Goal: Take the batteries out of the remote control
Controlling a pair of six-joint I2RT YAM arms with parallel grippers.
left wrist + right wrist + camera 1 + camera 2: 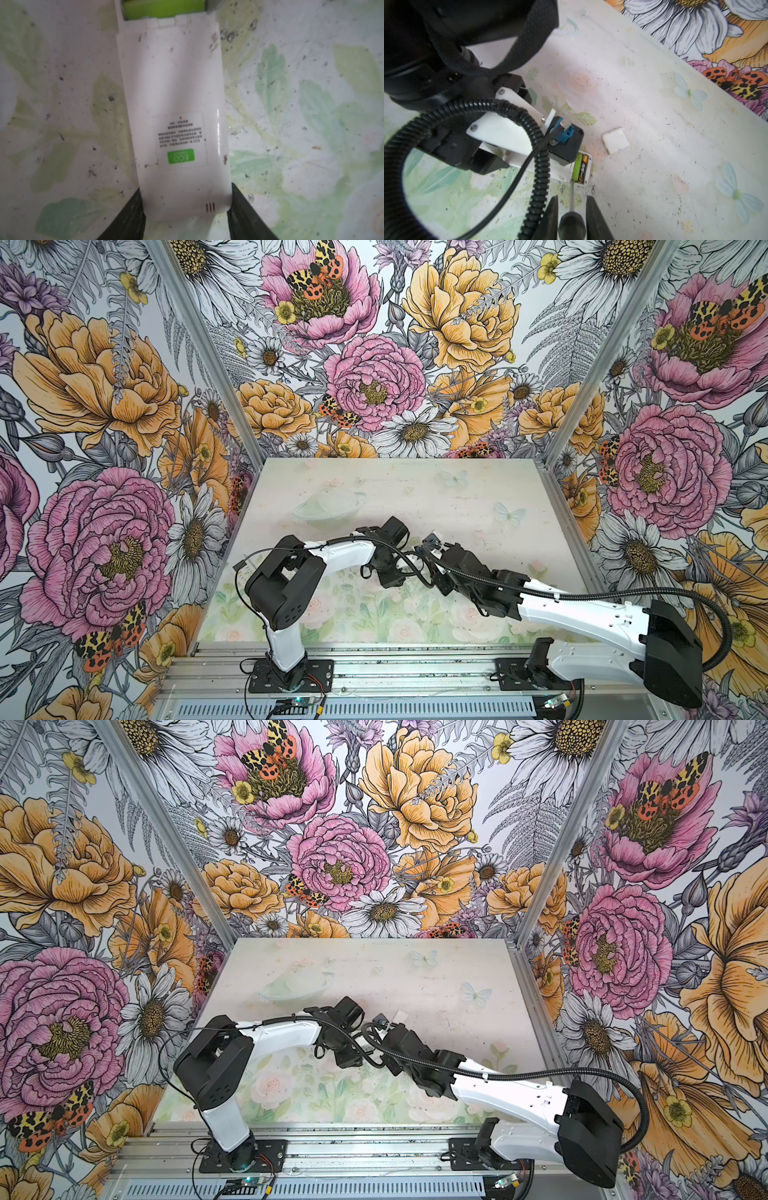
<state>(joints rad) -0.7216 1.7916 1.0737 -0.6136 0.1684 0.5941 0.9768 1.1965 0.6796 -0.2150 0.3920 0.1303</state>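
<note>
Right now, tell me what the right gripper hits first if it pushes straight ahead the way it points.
The right gripper is shut on a screwdriver, whose tip sits at the end of the lime-green battery in the open compartment of the remote: that battery comes first. Contact unclear.

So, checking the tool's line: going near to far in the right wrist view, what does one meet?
The right gripper shut on the screwdriver → lime green battery in the open remote → small white square piece → floral wall.

Remote (174,83) in the left pincer (186,207): glossy white plastic, scuffed. Screwdriver (572,193) in the right pincer (572,198): shiny metal shaft. Bench (291,104): matt, speckled.
</note>
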